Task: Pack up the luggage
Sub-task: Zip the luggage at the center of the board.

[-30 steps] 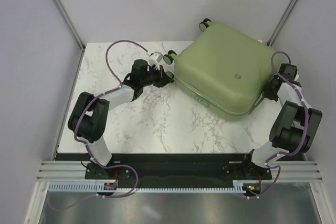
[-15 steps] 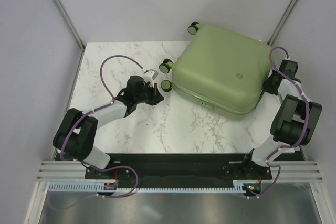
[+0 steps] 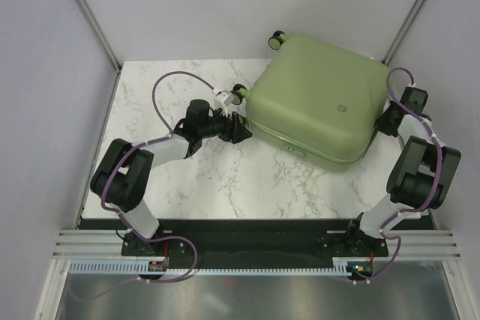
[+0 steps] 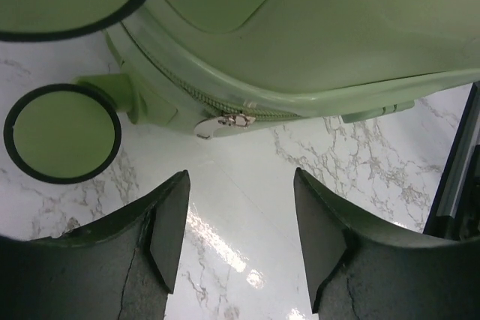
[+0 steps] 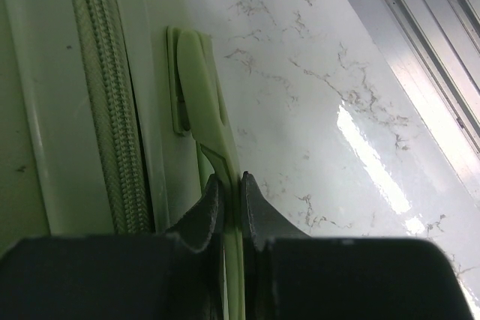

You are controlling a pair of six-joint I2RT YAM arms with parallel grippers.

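Lying flat on the far right part of the table (image 3: 195, 177), the luggage (image 3: 319, 95) is closed, with its shell upward and the small round emblem (image 3: 341, 109) visible on top. One corner with wheels goes over the far edge of the table. The left gripper (image 3: 244, 130) is low over the marble, just beside the left corner of the luggage, and its jaws stand wide apart with nothing between them. In the left wrist view the two dark fingers (image 4: 165, 222) point at the side of the luggage, where a metal zip pull (image 4: 229, 121) hangs on the seam. It is near the fingers but not touching them. A wheel (image 4: 61, 133) is to the left of it, close to the marble. The right gripper (image 3: 381, 124) is at the right side of the luggage. In the right wrist view its jaws are narrow and they pinch the flat green handle (image 5: 201, 88), which is beside the zip (image 5: 101, 95)
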